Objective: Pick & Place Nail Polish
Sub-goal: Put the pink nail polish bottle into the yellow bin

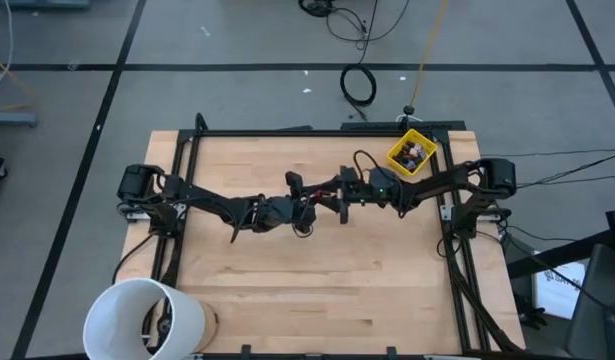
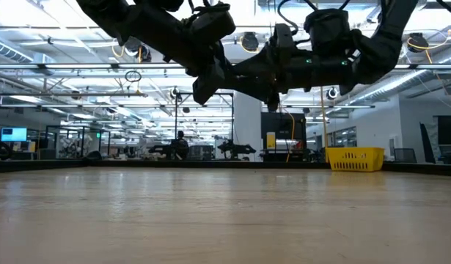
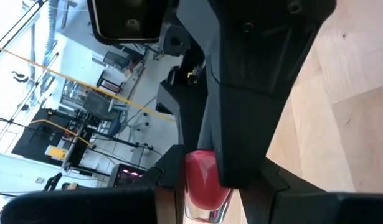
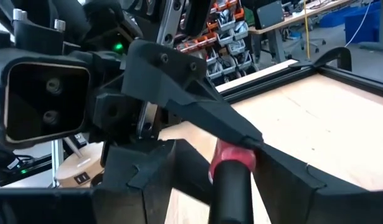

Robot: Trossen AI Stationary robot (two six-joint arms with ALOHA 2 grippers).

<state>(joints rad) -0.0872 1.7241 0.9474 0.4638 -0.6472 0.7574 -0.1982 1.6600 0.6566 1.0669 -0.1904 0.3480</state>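
My two grippers meet above the middle of the table. My left gripper [image 1: 309, 207] is shut on a nail polish bottle [image 4: 231, 160] with a red body and a dark cap [image 4: 232, 191]; the bottle also shows in the left wrist view [image 3: 203, 182]. My right gripper [image 1: 334, 197] faces it from the table's right. It is open, with its fingers [image 4: 141, 183] on either side of the cap and a gap on each side. More nail polish bottles [image 1: 411, 153] lie in the yellow bin [image 1: 395, 158] at the far right. My left gripper pinches the bottle's red body [image 4: 230, 153] between its two fingers, which come about level from the table's left. The bottle is lifted well clear of the table. It lies roughly level, with its cap pointing toward my right gripper.
A large white bucket [image 1: 142, 320] stands at the table's near left corner. A black frame [image 1: 317, 131] runs along the table's far and side edges. Bare wood [image 1: 317, 280] lies under and in front of both arms.
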